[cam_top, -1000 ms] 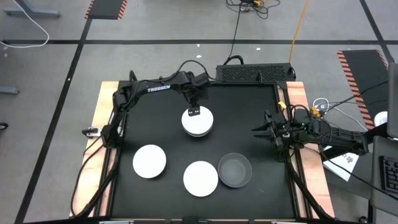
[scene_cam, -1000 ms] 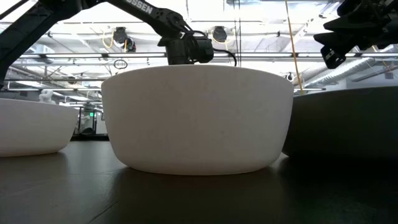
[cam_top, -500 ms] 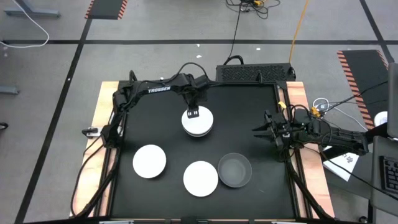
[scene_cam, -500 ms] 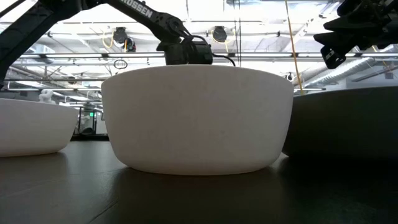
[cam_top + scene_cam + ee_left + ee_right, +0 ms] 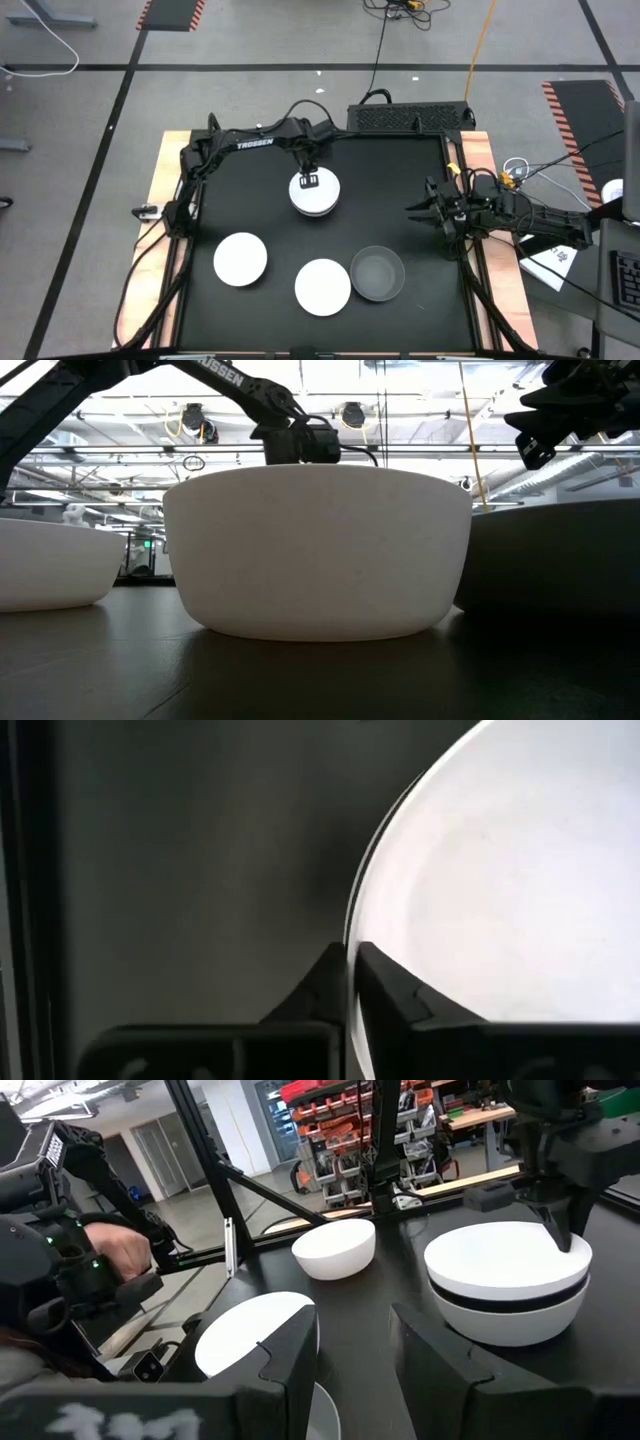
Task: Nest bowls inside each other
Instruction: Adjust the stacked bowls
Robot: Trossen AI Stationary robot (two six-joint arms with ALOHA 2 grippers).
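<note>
A stack of bowls (image 5: 316, 196) stands at the table's middle far part; in the right wrist view it shows a white bowl (image 5: 508, 1260) on top, a black band and a white bowl beneath. My left gripper (image 5: 306, 181) is shut on the top bowl's far-left rim. Two white bowls (image 5: 240, 258) (image 5: 322, 286) and a grey bowl (image 5: 377, 273) rest on their bases near the front edge. My right gripper (image 5: 428, 210) hovers open at the table's right side, holding nothing. My left gripper pinches the top white bowl's rim (image 5: 352, 925) with one finger (image 5: 395, 988) inside the bowl and the other finger (image 5: 322, 985) outside. The fingers come from above, pointing down. The bowl sits level, nested in the stack.
A black perforated box (image 5: 410, 116) lies along the table's far edge. Wooden borders (image 5: 165, 190) frame the black mat. A person's hand (image 5: 112, 1250) shows beyond the table in the right wrist view. Bare mat lies between the stack and my right gripper.
My left gripper has come down a little onto the stack and has shut on the top white bowl's rim. The stack has shifted slightly to the far left. My right gripper has kept still.
</note>
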